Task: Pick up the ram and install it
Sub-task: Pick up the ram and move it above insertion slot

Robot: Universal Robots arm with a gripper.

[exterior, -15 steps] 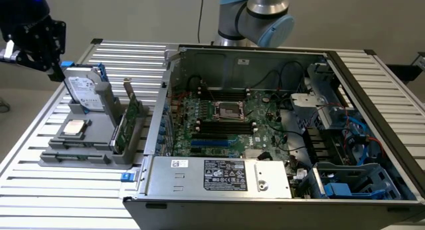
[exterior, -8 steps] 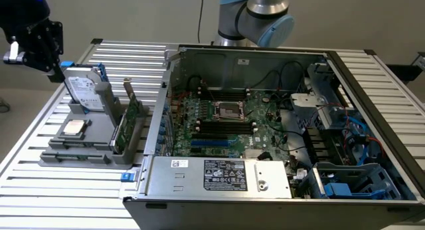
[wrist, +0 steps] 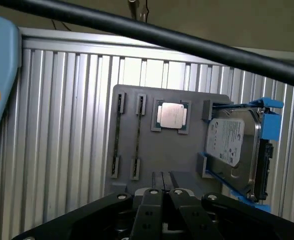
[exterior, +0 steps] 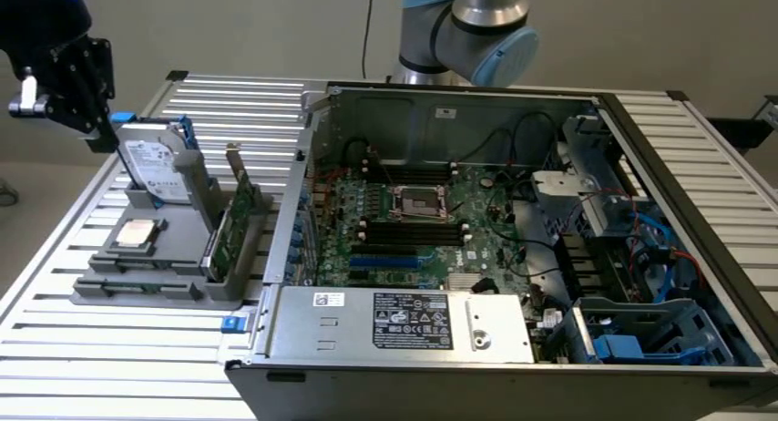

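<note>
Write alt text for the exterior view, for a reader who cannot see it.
An open computer case lies on a slatted metal table, its motherboard exposed. At the exterior view's left, a grey holder carries a hard drive, a processor and a green expansion card, with the robot's black gripper above the hard drive.

From my seat the arm [exterior: 468, 25] runs off the exterior view's top edge and the computer case [exterior: 511, 348] off its lower edge. The hard drive [wrist: 232, 142] label is too small to read, and the claw [wrist: 162, 192] is clipped at its base.
</note>
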